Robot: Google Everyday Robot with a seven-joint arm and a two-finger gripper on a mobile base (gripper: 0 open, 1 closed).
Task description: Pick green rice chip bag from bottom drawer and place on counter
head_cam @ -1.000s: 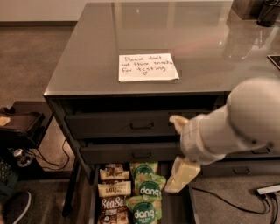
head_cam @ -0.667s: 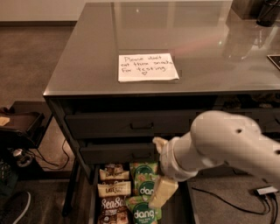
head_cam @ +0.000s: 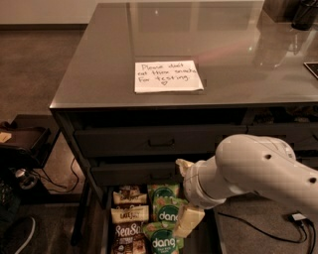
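Observation:
The bottom drawer point(head_cam: 106, 225) stands pulled out at the foot of the cabinet. Three green rice chip bags lie in its right column: one at the back point(head_cam: 164, 191), one in the middle point(head_cam: 167, 213), one at the front point(head_cam: 163, 243). Brown-and-cream bags point(head_cam: 130, 214) fill the left column. My gripper point(head_cam: 181, 198) reaches in from the right, just above the right edge of the green bags, open and holding nothing. One cream finger point(head_cam: 183, 165) shows above and one point(head_cam: 189, 221) below. The grey counter point(head_cam: 233, 54) bears a white note point(head_cam: 167, 76).
Two closed drawers with rectangular pulls point(head_cam: 161, 143) sit above the open one. Dark objects point(head_cam: 303, 12) stand at the counter's back right. A black stand point(head_cam: 25, 141) and cables point(head_cam: 44, 176) are on the floor at the left. A cable point(head_cam: 258, 223) runs at the right.
My arm has swung left and down, from beside the drawer fronts to over the right side of the open drawer. The bags have not moved.

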